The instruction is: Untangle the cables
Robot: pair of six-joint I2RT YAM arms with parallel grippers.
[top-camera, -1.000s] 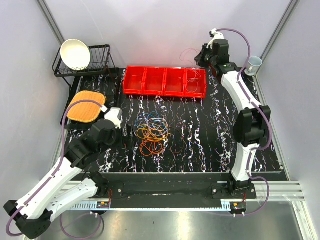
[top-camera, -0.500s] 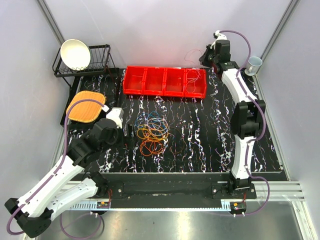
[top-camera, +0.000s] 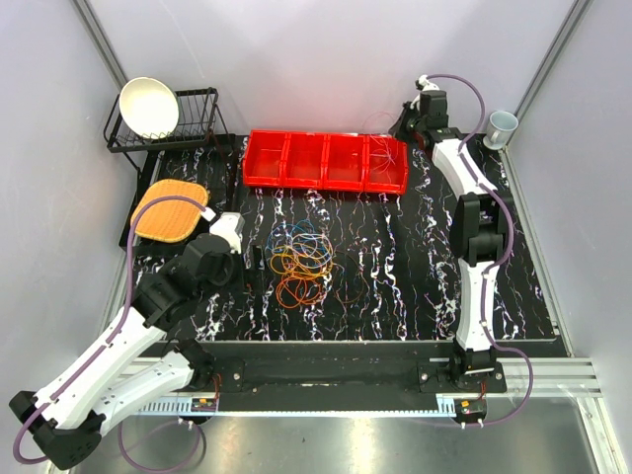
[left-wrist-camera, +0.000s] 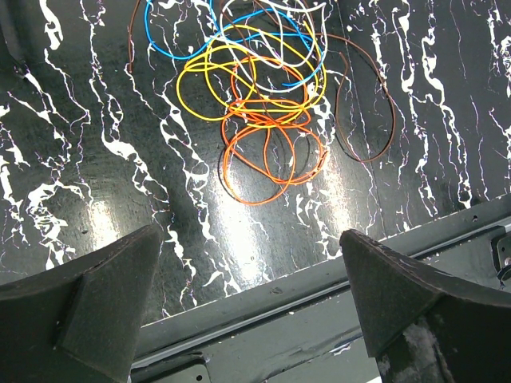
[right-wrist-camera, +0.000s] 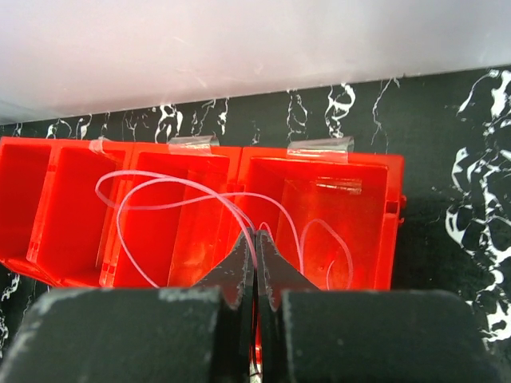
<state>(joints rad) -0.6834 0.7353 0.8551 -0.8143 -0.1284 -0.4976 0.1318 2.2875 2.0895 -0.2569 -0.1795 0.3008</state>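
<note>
Wire rack [top-camera: 197,118], far left corner, white bowl [top-camera: 148,107] leaning in it. Orange mat [top-camera: 170,210], in front of the rack. Left gripper [left-wrist-camera: 249,231]: jaws wide apart, holding nothing, just left of the heap. Cables [top-camera: 301,259]: orange, yellow, blue, white and brown loops tangled in one heap, centre of the black marbled table [top-camera: 395,257]. Red bin [top-camera: 326,161], four compartments, at the back. Right gripper [right-wrist-camera: 255,239]: jaws pinched together on a pale cable [right-wrist-camera: 118,219], its loops over the right-hand compartments. Cup [top-camera: 502,124], far right corner
</note>
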